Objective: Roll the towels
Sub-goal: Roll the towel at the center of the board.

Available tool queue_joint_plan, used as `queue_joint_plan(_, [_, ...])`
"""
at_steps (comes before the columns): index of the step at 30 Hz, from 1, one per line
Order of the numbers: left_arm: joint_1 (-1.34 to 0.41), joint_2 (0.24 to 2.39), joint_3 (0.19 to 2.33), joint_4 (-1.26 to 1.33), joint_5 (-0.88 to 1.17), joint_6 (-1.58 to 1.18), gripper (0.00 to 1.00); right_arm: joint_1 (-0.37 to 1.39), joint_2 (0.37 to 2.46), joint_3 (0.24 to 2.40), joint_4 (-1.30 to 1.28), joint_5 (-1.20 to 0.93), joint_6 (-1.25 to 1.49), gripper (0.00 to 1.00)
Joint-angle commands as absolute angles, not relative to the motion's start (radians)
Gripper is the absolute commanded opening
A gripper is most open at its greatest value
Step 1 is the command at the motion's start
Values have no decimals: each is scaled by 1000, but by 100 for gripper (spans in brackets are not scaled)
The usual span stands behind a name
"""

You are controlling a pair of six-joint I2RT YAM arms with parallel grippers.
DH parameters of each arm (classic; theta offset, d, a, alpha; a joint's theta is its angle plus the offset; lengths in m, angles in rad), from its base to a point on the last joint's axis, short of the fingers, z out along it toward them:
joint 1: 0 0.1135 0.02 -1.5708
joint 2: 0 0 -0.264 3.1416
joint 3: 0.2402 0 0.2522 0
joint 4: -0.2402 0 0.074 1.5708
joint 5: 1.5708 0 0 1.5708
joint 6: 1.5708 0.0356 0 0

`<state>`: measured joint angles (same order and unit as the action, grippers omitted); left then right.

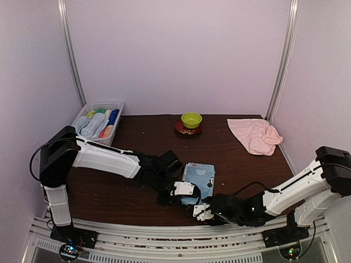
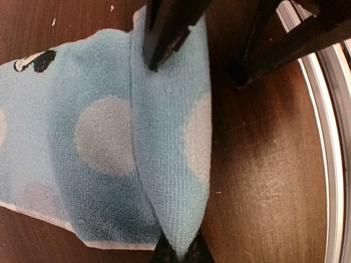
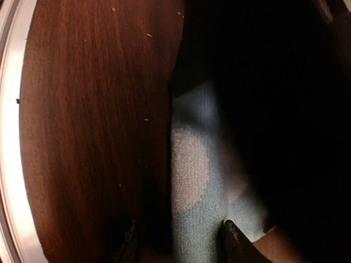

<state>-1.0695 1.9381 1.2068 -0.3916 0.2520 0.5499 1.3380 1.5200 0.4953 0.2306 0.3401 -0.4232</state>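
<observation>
We see the light blue towel (image 1: 200, 176) lying on the dark wooden surface (image 1: 148, 137), close to its near edge and about midway between the two arms. The left pincer (image 1: 184, 190) sits at the towel's near left corner, clamped tight on a raised fold of the cloth. In the left wrist view that fold runs as a ridge from one dark finger to the other.

The right pincer (image 1: 202, 212) lies low at the near edge of the surface, just beside the left one, with its jaws about half apart. In the right wrist view a strip of blue cloth with a white dot lies between its fingers (image 3: 236, 244). One finger is against the cloth and the other seems to stand clear of it, so nothing is gripped there.

The pale pink towel (image 1: 255, 136) lies crumpled at the far right corner, well apart from both arms. A green bowl (image 1: 191, 119) stands on a dark red saucer (image 1: 180, 130) at the far edge. A white mesh basket (image 1: 107, 103) of rolled cloths (image 1: 96, 123) sits at the far left corner.
</observation>
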Motion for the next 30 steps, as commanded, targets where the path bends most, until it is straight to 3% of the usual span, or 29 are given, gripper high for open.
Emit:
queue_joint_plan(1, [-1068, 1980, 1201, -482, 272, 557, 0, 1342, 1556, 515, 195, 463, -417, 49])
queue_joint_plan(6, [-1068, 1980, 1197, -482, 271, 560, 0, 1342, 1566, 514, 195, 478, -406, 42])
queue_joint_plan(12, [-1069, 1981, 1193, -483, 269, 563, 0, 1341, 1599, 528, 179, 471, -387, 21])
queue_joint_plan(20, [-1069, 1966, 1183, -476, 254, 563, 0, 1341, 1595, 537, 160, 476, -351, 5])
queue_joint_plan(21, [-1068, 1957, 1176, -467, 244, 561, 4, 1340, 1589, 538, 153, 467, -342, 2])
queue_joint_plan(23, [-1068, 1931, 1154, -444, 229, 559, 27, 1336, 1572, 540, 140, 436, -325, 0])
queue_joint_plan(25, [-1068, 1897, 1130, -419, 217, 556, 39, 1330, 1555, 540, 128, 398, -309, 0])
queue_joint_plan(27, [-1068, 1857, 1101, -385, 191, 547, 58, 1322, 1541, 546, 105, 367, -295, 0])
queue_joint_plan(30, [-1068, 1792, 1047, -315, 132, 534, 75, 1302, 1524, 567, 60, 304, -271, 0])
